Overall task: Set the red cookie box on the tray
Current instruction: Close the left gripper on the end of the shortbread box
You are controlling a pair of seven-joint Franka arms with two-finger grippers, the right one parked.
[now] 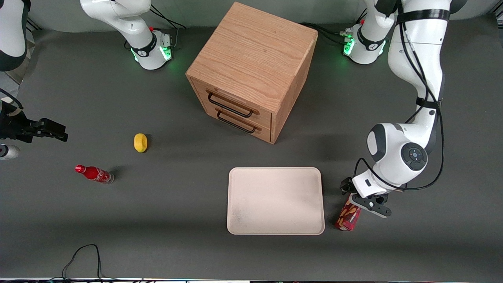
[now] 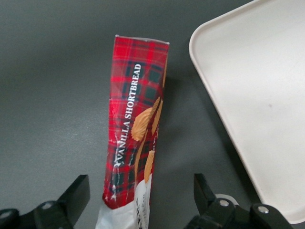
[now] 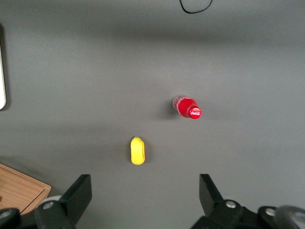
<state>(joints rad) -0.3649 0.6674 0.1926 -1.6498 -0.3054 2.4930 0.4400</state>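
Front view shows the long dark-red tartan cookie box at lower right, just beside the cream rectangular tray; the left gripper hovers above it, fingers spread wide. An off-centre closure could likely tip the narrow carton.

Red tartan cookie box lying flat just beside cream tray, toward working arm's end; tray bare.

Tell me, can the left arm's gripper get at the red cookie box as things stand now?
Probably yes. The gripper hangs open right over the red cookie box, one finger on each side, nothing between; the tray lies beside it, apart.
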